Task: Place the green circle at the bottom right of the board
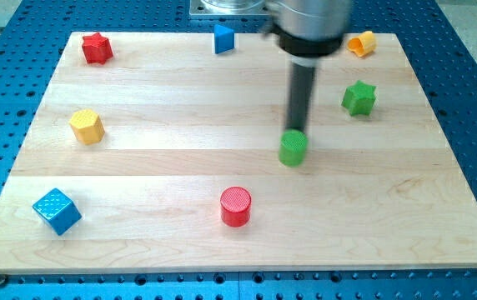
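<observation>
Just right of board centre, green circle (293, 148); my tip (295, 130) at its 12 o'clock, touching, the circle moving along with the rod; red circle (236, 206) at 7 o'clock; green star (359, 97) at 2 o'clock; wooden board (389, 225) beneath.

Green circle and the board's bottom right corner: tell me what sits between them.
Nothing. In the camera view, bare board runs from the green circle to that corner. My tip sits at the circle's top edge.
</observation>
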Robot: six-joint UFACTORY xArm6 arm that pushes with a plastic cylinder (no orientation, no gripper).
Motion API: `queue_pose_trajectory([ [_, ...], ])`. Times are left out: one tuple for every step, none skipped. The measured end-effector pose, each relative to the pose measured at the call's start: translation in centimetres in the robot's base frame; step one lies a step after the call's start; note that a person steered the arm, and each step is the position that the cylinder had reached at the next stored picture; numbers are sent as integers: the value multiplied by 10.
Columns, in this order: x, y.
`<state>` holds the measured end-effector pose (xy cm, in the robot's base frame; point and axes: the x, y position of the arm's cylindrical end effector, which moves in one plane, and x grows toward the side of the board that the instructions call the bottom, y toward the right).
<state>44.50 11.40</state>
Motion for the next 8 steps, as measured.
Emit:
queue_pose_trajectory([
  [7, -5],
  [5, -47],
  [61, -21],
  [60, 54],
  [20, -16],
  [56, -76],
  [61, 3],
  [62, -15],
])
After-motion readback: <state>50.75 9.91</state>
